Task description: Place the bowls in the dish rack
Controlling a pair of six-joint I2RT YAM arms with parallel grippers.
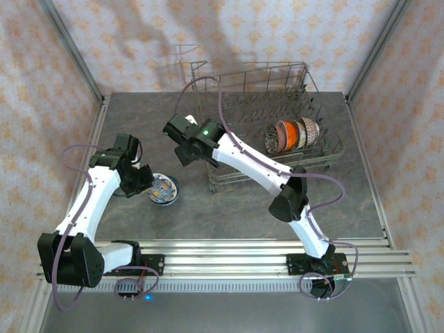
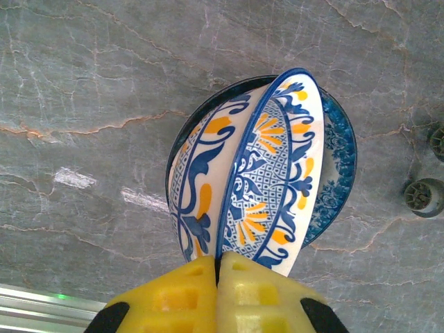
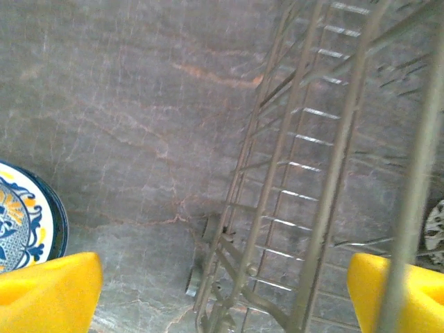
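Note:
My left gripper is shut on the rim of a blue, white and orange patterned bowl, which is tilted up on edge. Under it a darker blue bowl rests on the table. From above, this gripper sits just left of the bowls. The grey wire dish rack stands at the back right, with several bowls upright on edge in its right part. My right gripper hangs open over the rack's left end, its yellow fingertips wide apart above the rack's wires.
The blue patterned bowl shows at the left edge of the right wrist view. Two of the rack's feet stand on the grey marbled table right of the bowls. Metal rails run along the near edge.

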